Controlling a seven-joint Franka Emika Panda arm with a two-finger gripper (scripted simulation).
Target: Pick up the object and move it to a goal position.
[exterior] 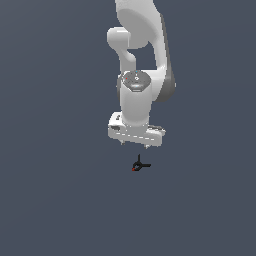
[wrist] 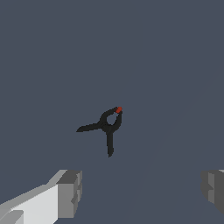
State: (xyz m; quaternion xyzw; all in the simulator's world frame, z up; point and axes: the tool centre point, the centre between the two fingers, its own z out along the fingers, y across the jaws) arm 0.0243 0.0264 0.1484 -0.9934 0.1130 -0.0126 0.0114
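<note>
Below the white arm in the exterior view, at about six o'clock from the gripper (exterior: 135, 145), the object (exterior: 139, 165) lies on the flat grey floor (exterior: 55, 200). It is a tiny black clamp with thin prongs and a red-orange tip, far smaller than the hand above it. The hand hangs clear of it, near but not touching, with its two short fingertips pointing down. They look set apart, though they are too small in this view to be sure.

In the wrist view the spread is plain: one grey finger (wrist: 69, 193) shows at one edge and the other at the far edge, with a wide gap of bare floor between, so the hand is spread and holds nothing. The clamp sits ahead of that gap, untouched. From its small looped body the red tip points to roughly one o'clock, one prong runs out toward nine o'clock and the other toward six.

By its look the thing should be very light and stiff, with thin hard limbs that could skid or spin on the floor if only one pad meets it first. The splayed prongs offer a poor hold. The better place, I judge, is across the thicker looped body just behind the tip, with the fingers centred over it and closing evenly from both sides.
</note>
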